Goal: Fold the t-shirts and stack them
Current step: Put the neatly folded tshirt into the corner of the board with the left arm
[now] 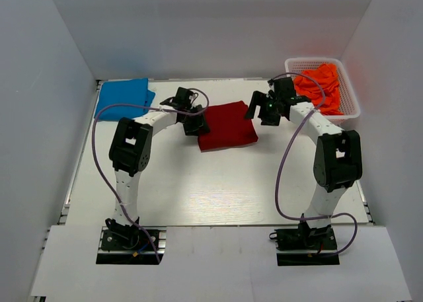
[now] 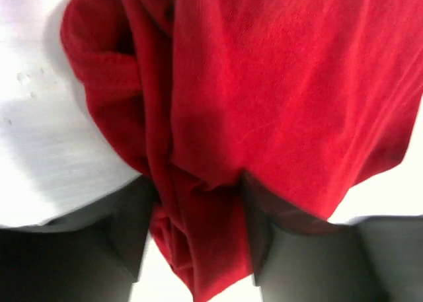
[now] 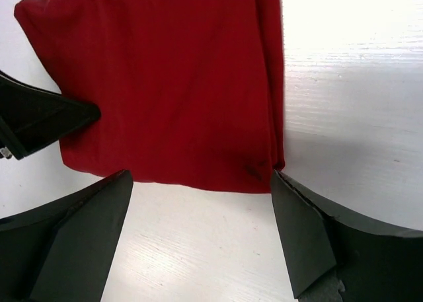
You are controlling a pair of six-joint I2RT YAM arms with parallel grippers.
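A dark red t-shirt (image 1: 228, 125), folded into a rough square, lies at the middle of the table. My left gripper (image 1: 196, 125) is at its left edge, closing on a bunched fold of the red cloth (image 2: 205, 236). My right gripper (image 1: 259, 112) is open and empty just off the shirt's right edge (image 3: 172, 84); its fingers (image 3: 304, 236) stand apart over bare table. A folded bright blue t-shirt (image 1: 123, 97) lies at the back left. Bright orange t-shirts (image 1: 322, 84) fill a basket at the back right.
The white slotted basket (image 1: 350, 110) stands at the back right corner. White walls close in the table on the left, back and right. The left gripper's finger tip shows in the right wrist view (image 3: 39, 120) at the shirt's far edge.
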